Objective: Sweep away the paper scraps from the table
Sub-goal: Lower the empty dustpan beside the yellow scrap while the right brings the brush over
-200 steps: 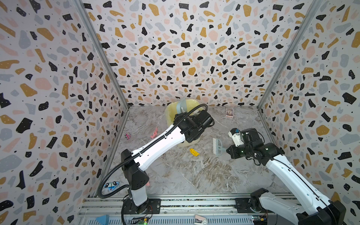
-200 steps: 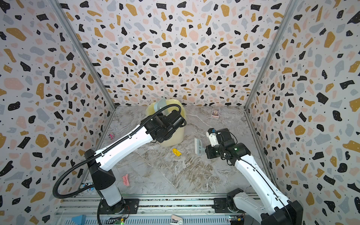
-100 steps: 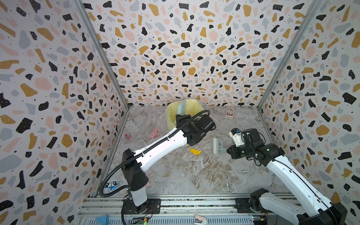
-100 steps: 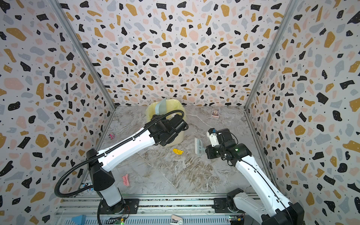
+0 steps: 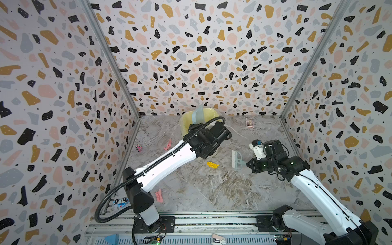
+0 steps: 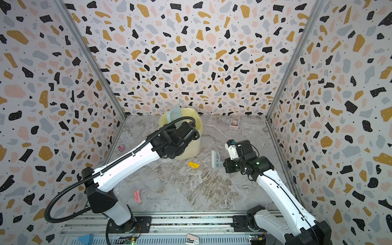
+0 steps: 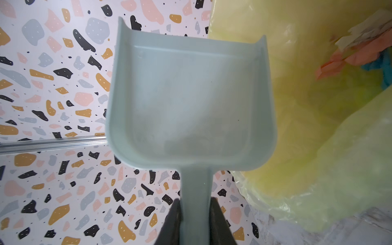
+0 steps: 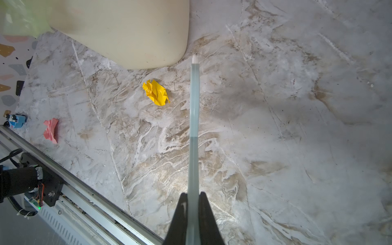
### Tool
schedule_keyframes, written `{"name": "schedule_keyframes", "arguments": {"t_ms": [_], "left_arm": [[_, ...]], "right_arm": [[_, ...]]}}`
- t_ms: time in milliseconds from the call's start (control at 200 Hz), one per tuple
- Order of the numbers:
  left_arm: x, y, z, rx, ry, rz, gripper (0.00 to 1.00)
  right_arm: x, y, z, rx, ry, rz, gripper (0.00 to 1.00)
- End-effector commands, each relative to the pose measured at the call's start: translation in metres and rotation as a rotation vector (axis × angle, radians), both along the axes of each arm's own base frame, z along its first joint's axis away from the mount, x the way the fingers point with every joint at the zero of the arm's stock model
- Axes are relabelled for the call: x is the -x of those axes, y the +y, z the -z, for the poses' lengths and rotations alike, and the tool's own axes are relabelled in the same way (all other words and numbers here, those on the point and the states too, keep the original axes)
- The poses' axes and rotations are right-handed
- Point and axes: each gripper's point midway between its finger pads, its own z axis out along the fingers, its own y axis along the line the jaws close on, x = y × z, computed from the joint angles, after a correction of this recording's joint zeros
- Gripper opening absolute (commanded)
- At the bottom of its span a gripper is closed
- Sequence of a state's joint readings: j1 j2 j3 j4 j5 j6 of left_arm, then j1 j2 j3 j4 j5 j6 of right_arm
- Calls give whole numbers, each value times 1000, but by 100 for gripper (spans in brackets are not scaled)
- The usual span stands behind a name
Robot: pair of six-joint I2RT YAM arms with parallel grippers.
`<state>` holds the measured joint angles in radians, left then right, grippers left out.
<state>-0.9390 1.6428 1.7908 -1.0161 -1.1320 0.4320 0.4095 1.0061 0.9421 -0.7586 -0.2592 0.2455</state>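
Nearest, by the front metal rail (image 5: 212,220), a pink paper scrap (image 5: 158,196) lies on the marble surface (image 5: 222,191) just beside the left arm's base. A small blue-and-white toy (image 5: 121,202) sits near it in the left corner.

Farther in, toward the middle, a crumpled yellow paper scrap (image 5: 212,164) rests on the surface. It is a little apart from the white bristles of a grey-blue hand brush (image 5: 237,159). The right pincer (image 8: 193,194) is clamped tight on the brush's thin handle, and its wrist view shows the brush edge-on. Whether the bristles touch the surface cannot be told.

Beyond that, on the left side, another pink scrap (image 5: 168,145) lies near a tiny pink-and-black toy (image 5: 139,147) at the left wall.

Behind the yellow scrap stands a cream bin (image 6: 191,148) lined with a yellow bag. Inside it the left wrist view shows pink, blue and white scraps in the bin (image 7: 347,59). The left pincer (image 7: 195,201) is closed narrowly on the handle of a grey-blue dustpan (image 7: 191,101). The pan is held up at the bin's rim on its far left side.

Farthest back, a small printed card (image 5: 249,122) lies flat near the rear wall, well apart from the bin.
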Motion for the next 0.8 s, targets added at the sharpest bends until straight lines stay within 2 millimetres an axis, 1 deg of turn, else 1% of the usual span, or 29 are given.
{"name": "schedule_keyframes", "arguments": {"t_ms": [0, 100, 200, 305, 385, 471, 551, 636, 796], "left_arm": [[11, -4, -16, 205, -16, 50, 0], [18, -3, -21, 305, -13, 77, 0], [27, 0, -31, 415, -23, 105, 0], [39, -1, -34, 537, -7, 138, 0], [49, -3, -27, 613, 37, 158, 0], [61, -2, -12, 669, 94, 153, 0], [74, -3, 2, 720, 158, 152, 0], [90, -8, 14, 772, 214, 162, 0], [117, -16, 33, 870, 314, 164, 0]], "right_arm": [[-2, 1, -21, -31, -41, 5, 0], [-3, 2, -21, -30, -42, -1, 0], [-3, 3, -20, -26, -44, -12, 0], [-5, 3, -20, -11, -53, -20, 0], [-7, 1, -21, 7, -65, -25, 0], [-8, -1, -21, 31, -73, -32, 0], [-8, 3, -21, 31, -75, -47, 0], [-9, 8, -20, 54, -78, -63, 0], [-9, 17, -15, 177, -85, -102, 0]]}}
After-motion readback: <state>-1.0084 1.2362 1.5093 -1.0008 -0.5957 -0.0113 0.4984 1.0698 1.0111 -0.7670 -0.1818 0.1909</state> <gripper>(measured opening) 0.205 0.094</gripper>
